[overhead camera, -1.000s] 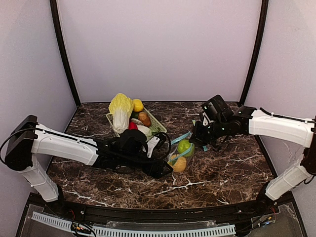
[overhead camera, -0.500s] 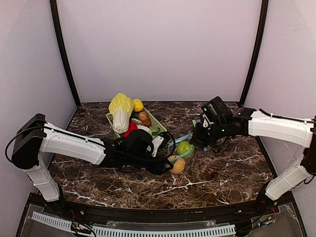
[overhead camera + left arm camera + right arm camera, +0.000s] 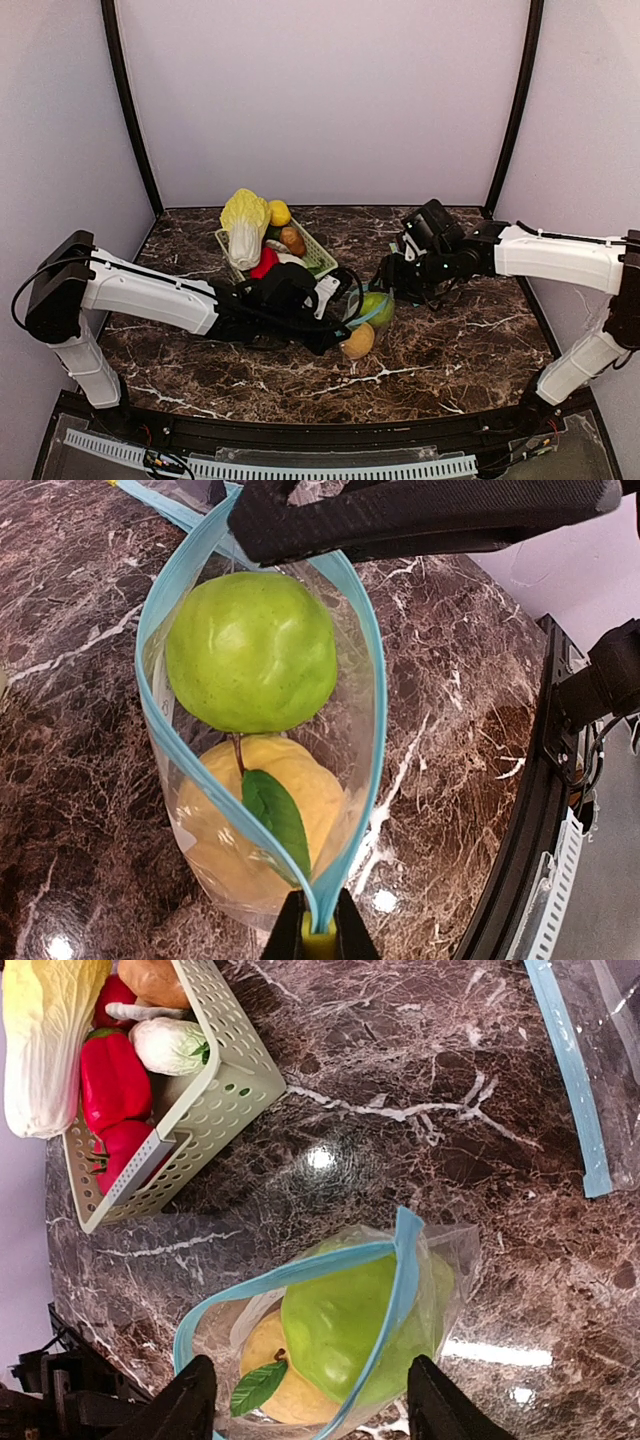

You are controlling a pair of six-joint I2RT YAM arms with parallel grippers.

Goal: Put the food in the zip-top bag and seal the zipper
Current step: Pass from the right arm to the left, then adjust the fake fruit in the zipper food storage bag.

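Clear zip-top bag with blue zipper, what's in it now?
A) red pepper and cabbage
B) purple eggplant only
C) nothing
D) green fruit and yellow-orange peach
D: the left wrist view shows the round green fruit and the yellow-orange peach with a leaf inside the clear zip-top bag.

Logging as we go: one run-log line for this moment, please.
left gripper: shut on zipper end | right gripper: open at bag | bag: green fruit, peach inside | zipper: unsealed
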